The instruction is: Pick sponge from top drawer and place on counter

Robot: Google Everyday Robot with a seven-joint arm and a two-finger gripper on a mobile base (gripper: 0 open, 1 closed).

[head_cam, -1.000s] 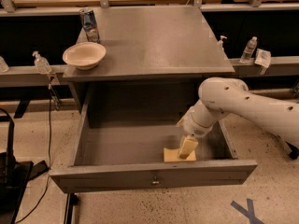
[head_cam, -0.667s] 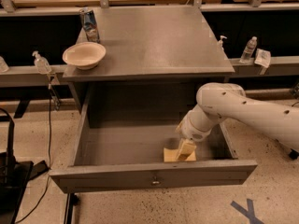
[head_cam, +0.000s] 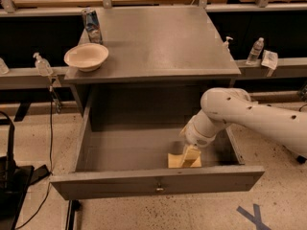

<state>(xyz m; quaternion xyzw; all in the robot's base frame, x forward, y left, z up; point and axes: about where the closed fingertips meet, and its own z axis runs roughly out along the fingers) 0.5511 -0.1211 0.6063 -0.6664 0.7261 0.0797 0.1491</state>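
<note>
One pale sponge [head_cam: 174,161] in the open top drawer [head_cam: 120,182], right under the downward-pointing pincer [head_cam: 190,156], grip state indiscernible.

Dim overhead light, soft sheen on counter [head_cam: 163,42], gripper [head_cam: 190,156] inside shaded top drawer [head_cam: 120,183]

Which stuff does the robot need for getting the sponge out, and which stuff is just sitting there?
For the job:
sponge, lying in the open top drawer
counter
gripper, down in the drawer at the sponge

Just lying about:
bowl and can, on the counter
pump bottle on the left ledge
water bottle on the right ledge
</note>
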